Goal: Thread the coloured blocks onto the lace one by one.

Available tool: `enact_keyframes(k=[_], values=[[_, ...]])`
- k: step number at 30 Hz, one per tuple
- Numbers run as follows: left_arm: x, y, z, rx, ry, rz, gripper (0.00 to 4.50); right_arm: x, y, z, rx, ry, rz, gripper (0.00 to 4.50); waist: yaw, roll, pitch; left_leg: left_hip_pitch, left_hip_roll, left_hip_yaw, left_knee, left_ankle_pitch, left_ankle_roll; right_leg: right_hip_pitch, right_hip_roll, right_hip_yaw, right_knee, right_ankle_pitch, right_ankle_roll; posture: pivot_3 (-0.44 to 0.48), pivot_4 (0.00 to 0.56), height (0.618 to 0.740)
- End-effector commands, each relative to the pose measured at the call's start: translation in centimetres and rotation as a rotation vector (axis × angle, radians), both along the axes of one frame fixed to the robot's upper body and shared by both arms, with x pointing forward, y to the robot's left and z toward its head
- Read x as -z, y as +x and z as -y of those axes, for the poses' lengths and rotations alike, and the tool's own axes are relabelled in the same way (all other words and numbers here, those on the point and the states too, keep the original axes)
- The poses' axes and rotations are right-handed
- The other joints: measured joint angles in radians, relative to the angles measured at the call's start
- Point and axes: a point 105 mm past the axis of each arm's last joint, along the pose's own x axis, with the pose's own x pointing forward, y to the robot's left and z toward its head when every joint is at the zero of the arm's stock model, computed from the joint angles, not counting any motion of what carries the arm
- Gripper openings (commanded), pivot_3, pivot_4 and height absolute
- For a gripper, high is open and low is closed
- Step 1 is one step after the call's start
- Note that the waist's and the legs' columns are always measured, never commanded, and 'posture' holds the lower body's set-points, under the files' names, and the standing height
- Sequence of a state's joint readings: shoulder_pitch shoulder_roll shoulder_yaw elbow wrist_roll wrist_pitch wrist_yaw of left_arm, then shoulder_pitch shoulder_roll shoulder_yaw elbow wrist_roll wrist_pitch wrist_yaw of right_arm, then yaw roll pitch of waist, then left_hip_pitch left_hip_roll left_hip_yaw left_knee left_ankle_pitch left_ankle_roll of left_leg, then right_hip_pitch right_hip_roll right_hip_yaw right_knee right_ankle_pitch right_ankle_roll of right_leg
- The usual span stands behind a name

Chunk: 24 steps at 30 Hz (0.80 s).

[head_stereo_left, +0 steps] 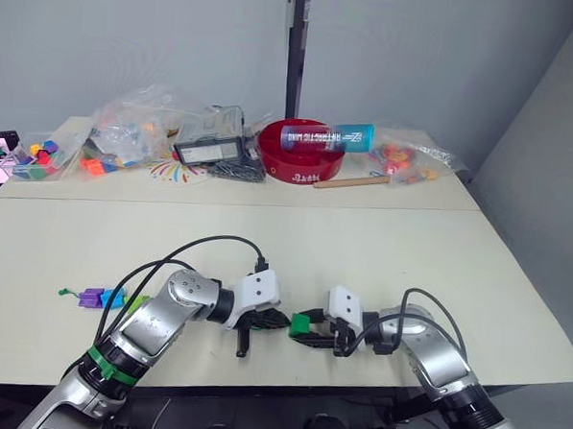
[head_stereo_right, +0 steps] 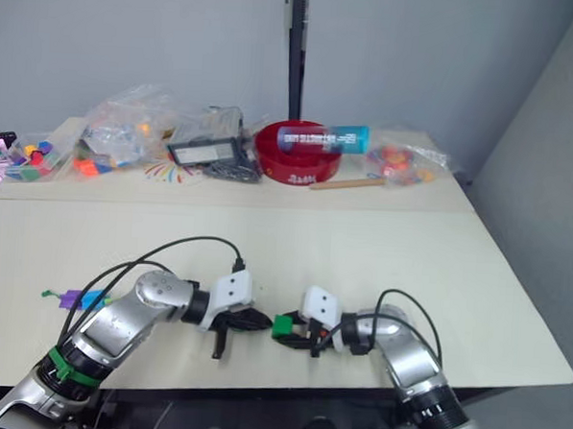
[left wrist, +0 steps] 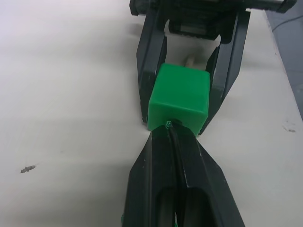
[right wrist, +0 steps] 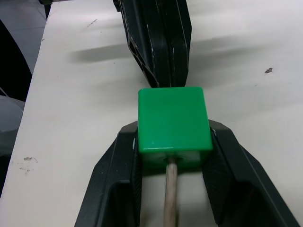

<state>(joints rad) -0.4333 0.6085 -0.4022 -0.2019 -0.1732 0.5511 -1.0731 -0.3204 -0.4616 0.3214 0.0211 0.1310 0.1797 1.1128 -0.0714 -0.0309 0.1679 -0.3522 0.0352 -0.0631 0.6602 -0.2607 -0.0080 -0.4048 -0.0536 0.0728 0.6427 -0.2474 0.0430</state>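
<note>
On the pale matte table (head_stereo_left: 380, 258), my right gripper (right wrist: 171, 156) clamps the smooth, glossy green cube (right wrist: 173, 119) by two opposite sides, leaving its holed faces free for threading. My left gripper (left wrist: 176, 137) is pinched shut on the lace (left wrist: 168, 125) just behind the cube's hole, feeding it in; the stiff pale tip (right wrist: 170, 198) already pokes out the far face. Purple and blue blocks (head_stereo_left: 101, 298) lie together, near my left arm.
</note>
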Motion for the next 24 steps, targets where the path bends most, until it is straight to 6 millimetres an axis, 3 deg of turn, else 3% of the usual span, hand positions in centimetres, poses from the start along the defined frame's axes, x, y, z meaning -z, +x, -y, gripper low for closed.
enact_keyframes(k=[1,6,12,22,24], values=[[-1.1,-0.7,0.0,0.022,-0.036,-0.015,0.27,0.9,0.1,-0.2,0.020,-0.031,-0.009,1.19,-0.001,0.000,0.000,0.000,0.000,0.000,0.000,0.000,0.000,0.000,0.000,0.000,0.000,0.000,0.000,0.000,0.150,0.731],[-1.9,-0.1,-2.0,-0.033,-0.015,0.014,1.78,1.0,0.1,-0.2,0.023,-0.034,-0.015,1.19,-0.002,0.000,0.000,0.000,0.001,0.000,0.000,0.000,0.000,-0.001,0.000,0.000,0.000,0.000,0.000,0.000,0.150,0.731],[-0.6,-0.2,-3.6,-0.043,0.038,0.017,1.78,0.9,0.3,-0.1,0.025,-0.036,-0.013,1.19,-0.001,0.000,0.000,0.000,0.001,0.000,-0.001,0.000,0.000,-0.001,0.000,0.000,0.000,0.000,0.000,0.000,0.150,0.731],[0.1,-0.4,-1.7,-0.016,-0.009,-0.007,1.78,0.9,0.3,0.2,0.041,-0.046,-0.014,1.19,0.001,0.000,0.000,0.000,0.000,0.000,-0.001,0.000,0.000,-0.001,0.000,0.000,0.000,0.000,0.000,0.000,0.150,0.731],[0.3,-0.5,-1.7,-0.011,-0.005,-0.012,0.99,0.9,0.3,0.3,0.045,-0.044,-0.014,1.19,0.001,0.000,0.000,0.000,0.000,0.000,-0.001,0.000,0.000,-0.001,0.000,0.000,0.000,0.000,0.000,0.000,0.150,0.731]])
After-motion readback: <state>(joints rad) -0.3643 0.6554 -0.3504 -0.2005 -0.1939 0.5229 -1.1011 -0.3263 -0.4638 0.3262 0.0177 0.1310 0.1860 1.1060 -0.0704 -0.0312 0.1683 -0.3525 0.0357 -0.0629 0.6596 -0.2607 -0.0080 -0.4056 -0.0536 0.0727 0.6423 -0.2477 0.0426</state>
